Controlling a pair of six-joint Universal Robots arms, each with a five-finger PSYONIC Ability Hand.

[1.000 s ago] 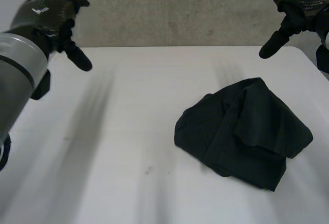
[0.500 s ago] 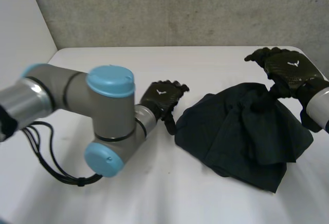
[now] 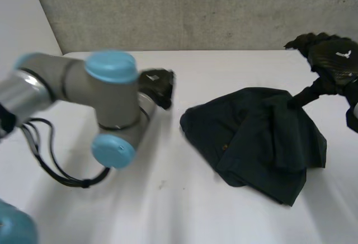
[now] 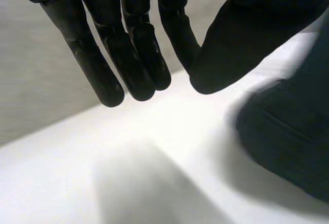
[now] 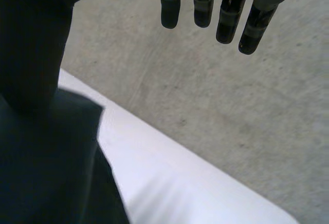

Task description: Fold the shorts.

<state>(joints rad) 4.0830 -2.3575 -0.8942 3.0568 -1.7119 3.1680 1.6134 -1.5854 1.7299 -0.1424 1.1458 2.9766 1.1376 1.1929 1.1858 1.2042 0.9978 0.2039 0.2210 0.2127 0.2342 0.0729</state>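
Nearest the camera, the smooth white table [image 3: 168, 210] is bare. On it lie the dark, soft cloth shorts [image 3: 257, 137], an unfolded heap with raised ridges and overlapping flaps, its outline irregular. No fold is yet made, in my judgement.

The grey-jointed left arm with light-blue caps [image 3: 106, 104] bends across the near side and sets the black left hand [image 3: 156, 84] close to the rounded edge of the heap, clear of it. In the left wrist view its fingers [image 4: 133, 54] hang straight and side by side, the thumb parted from them, holding nothing. The shorts' edge [image 4: 293, 131] lies just past the thumb tip. The placing suggests an approach to that edge.

Farther off, the black right hand [image 3: 330, 59] stands over the far side of the heap. Its fingers [image 5: 226, 13] are straight, spread away from the cloth [image 5: 46, 172], and only the thumb reaches down onto a raised fold. Nothing is pinched. The hand seems set to steady or catch that fold.

Behind stands a rough grey concrete wall [image 3: 196, 9].
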